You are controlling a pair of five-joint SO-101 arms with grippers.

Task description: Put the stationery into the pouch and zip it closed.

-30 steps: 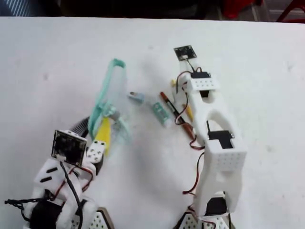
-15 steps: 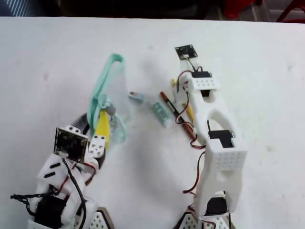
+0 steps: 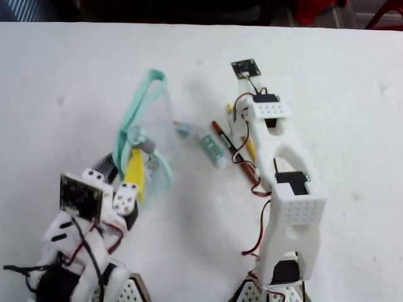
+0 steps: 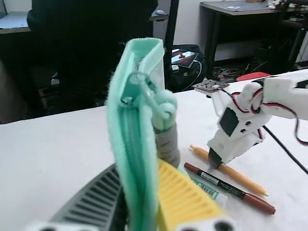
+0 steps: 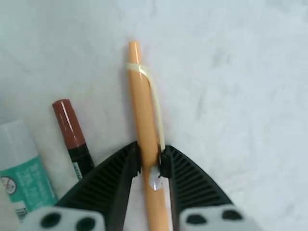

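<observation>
**Table** (image 3: pixel 346 94): we see a white surface across the high view.

**Right arm** (image 3: pixel 286 189): it rises from the lower centre-right of the high view. We find its **right gripper** (image 5: pixel 150 151) pinching the **orange pen** (image 5: pixel 144 110) partway along the barrel, with the pen lying on the table.

**Left arm** (image 3: pixel 82 239): it sits at lower left. We see the **left gripper** (image 4: pixel 139 211), one grey and one yellow finger, clamped on the lower part of the pouch.

**Pouch** (image 3: pixel 141 113): mint green. We see it standing on edge left of centre, its zipper pull (image 4: pixel 144 84) about midway along.

**Brown marker** (image 3: pixel 234 154): it lies diagonally at centre, just beside the pen.

**Glue stick** (image 3: pixel 213 149): it lies just left of the marker.

**Small bluish piece** (image 3: pixel 182 129): it rests between the pouch and the glue stick. We cannot tell what it is.
</observation>
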